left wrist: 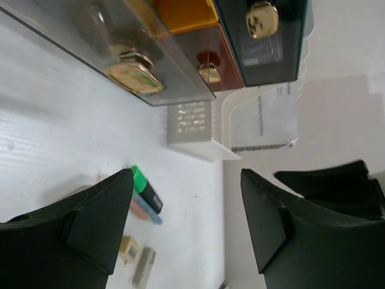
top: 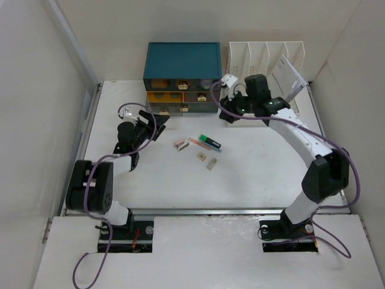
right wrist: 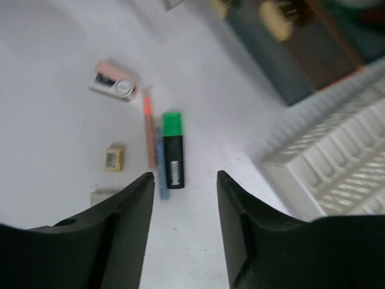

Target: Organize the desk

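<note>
The white desk [top: 252, 174] holds a small cluster at its middle: a green-capped black marker [top: 209, 142], orange and blue pens [top: 197, 142], a pink stapler-like item [top: 181, 144], a yellow eraser [top: 201, 156] and a grey eraser [top: 211, 164]. My left gripper [top: 157, 123] is open and empty, left of the cluster, just in front of the teal drawer box [top: 180, 60]. My right gripper [top: 227, 115] is open and empty, above the desk behind the marker [right wrist: 173, 150]. The right wrist view shows the marker and pens [right wrist: 148, 135] just ahead of its open jaws [right wrist: 184, 177].
The box's lower-left grey drawer [left wrist: 120, 48] with a gold knob [left wrist: 133, 75] stands pulled out near my left gripper [left wrist: 186, 180]. A white slotted file rack [top: 264, 57] with papers stands right of the box. A metal rail [top: 228, 211] runs along the near edge.
</note>
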Motion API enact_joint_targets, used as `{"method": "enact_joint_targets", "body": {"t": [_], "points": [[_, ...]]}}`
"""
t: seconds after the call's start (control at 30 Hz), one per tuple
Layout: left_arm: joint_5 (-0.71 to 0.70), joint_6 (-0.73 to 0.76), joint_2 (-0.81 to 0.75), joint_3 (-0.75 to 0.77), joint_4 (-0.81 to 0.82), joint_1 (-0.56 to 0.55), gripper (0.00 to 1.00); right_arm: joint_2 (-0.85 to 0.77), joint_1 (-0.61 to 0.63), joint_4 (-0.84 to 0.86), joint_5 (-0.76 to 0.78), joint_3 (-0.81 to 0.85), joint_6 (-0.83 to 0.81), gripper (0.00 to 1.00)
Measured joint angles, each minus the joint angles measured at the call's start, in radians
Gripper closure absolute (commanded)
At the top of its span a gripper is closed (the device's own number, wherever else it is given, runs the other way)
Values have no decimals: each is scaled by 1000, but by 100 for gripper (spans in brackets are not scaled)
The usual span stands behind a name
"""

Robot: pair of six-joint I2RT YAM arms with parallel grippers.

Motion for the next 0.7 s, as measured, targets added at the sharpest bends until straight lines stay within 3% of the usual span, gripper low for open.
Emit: {"method": "enact_joint_targets", "body": {"t": [0.1,0.13,0.17,0.23,0.43,0.7], "points": [[-15,115,-163,13,-187,-8,39,76,72,-56,-3,3,-89,42],[-26,163,-220,36,-277,-7,44,98,95,-70,-2,3,-115,40],[-42,209,-266,71,-365,-7,57,119,121,-82,-2,3,-141,37],[-71,311,-333,164,-509,-6,62,150,165,-99,-2,3,-191,36],[-155,554,-497,338,-785,18,61,185,333,-68,43,-26,-321,35],[-326,665,-732,274,-917,40,51,315,384,-12,30,-3,-428,35]]}}
